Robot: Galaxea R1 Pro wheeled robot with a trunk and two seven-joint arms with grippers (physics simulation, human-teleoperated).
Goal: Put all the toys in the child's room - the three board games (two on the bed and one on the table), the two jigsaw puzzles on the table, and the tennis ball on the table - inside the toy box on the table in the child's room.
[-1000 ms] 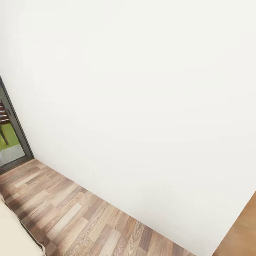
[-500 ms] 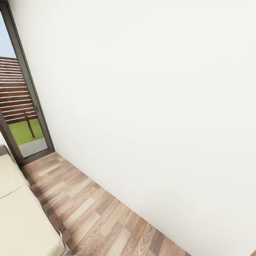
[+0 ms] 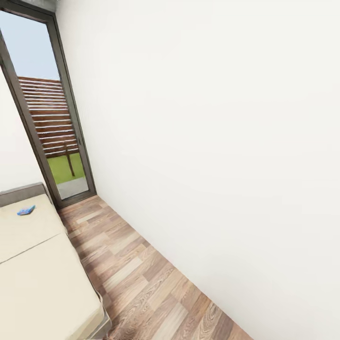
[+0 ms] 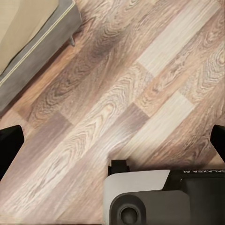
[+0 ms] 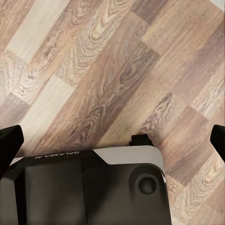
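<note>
Beige and soft-looking, the bed is filling the lower left of the head view, with its grey headboard at the far end. We are seeing a small blue board game lying flat on the mattress, close to the headboard, at the left edge of the frame. It is too small for us to read anything on it.

We are looking along a strip of wooden floor that is running from the bottom of the frame up to a tall glass door with a dark frame in the upper left. Through the glass we are seeing green grass, a brown slatted fence and blue sky. A plain white wall is taking up the right side of the frame.

In the left wrist view, our left gripper is hanging over the wooden floor, with its two dark fingers standing far apart at the two sides of the frame and nothing between them. A grey corner of the bed frame is showing in the upper left of that frame.

In the right wrist view, our right gripper is also hanging over the floor, its dark fingers spread wide and gripping nothing. Part of the robot's grey and black body is showing at the bottom of that frame.
</note>
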